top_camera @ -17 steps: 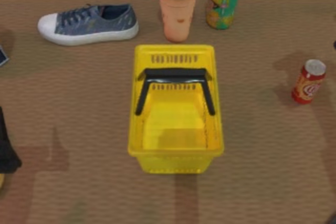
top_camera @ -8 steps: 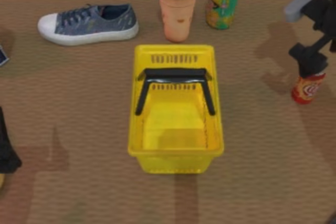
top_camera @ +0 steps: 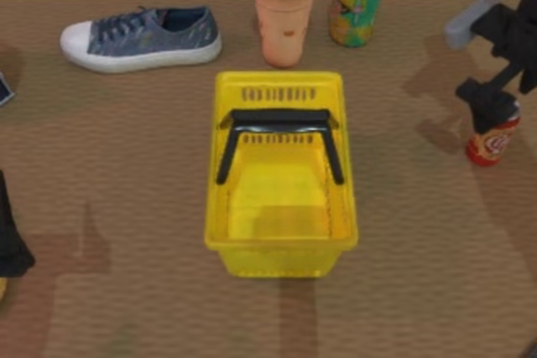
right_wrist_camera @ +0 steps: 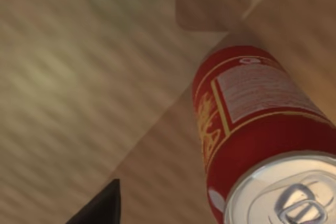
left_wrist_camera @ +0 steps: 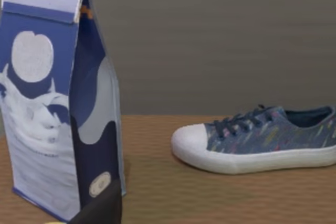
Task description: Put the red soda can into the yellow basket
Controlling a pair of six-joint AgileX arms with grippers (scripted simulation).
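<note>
Here your right gripper hangs directly over the red soda can, which stands upright on the table near its right edge, well apart from the yellow basket at the centre. You can see one dark fingertip off to the side of the can in the right wrist view, so the fingers are spread and not touching it. Your left arm sits parked at the left edge.

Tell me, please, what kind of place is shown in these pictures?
Probably a rendered tabletop test scene, not a real room: unrelated goods stand on a brown woven-textured table, namely a yellow slotted plastic basket, a blue canvas sneaker and a blue-and-white paper carton.
</note>
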